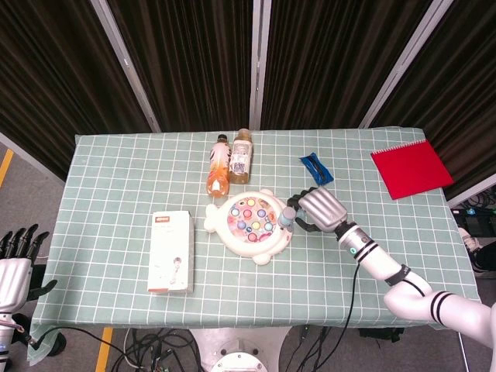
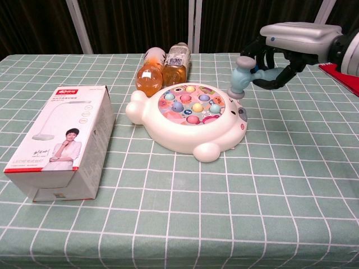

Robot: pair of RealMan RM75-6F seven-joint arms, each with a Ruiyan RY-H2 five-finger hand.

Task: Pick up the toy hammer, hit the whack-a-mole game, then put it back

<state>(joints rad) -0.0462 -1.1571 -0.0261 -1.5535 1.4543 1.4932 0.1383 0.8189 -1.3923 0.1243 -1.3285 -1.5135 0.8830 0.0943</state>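
Note:
The white whack-a-mole game (image 1: 249, 223) (image 2: 188, 119), with coloured buttons on top, lies at the table's middle. My right hand (image 1: 320, 210) (image 2: 283, 45) grips the light blue toy hammer (image 2: 243, 77) (image 1: 287, 218) by its handle. The hammer head hangs in the air just above the game's right edge. My left hand (image 1: 15, 266) hangs at the lower left, off the table, with fingers spread and nothing in it.
Two orange drink bottles (image 1: 230, 163) (image 2: 162, 70) lie behind the game. A white box (image 1: 171, 251) (image 2: 61, 141) lies left of it. A blue packet (image 1: 315, 167) and a red notebook (image 1: 411, 168) lie at the back right on the green checked tablecloth (image 1: 116, 201).

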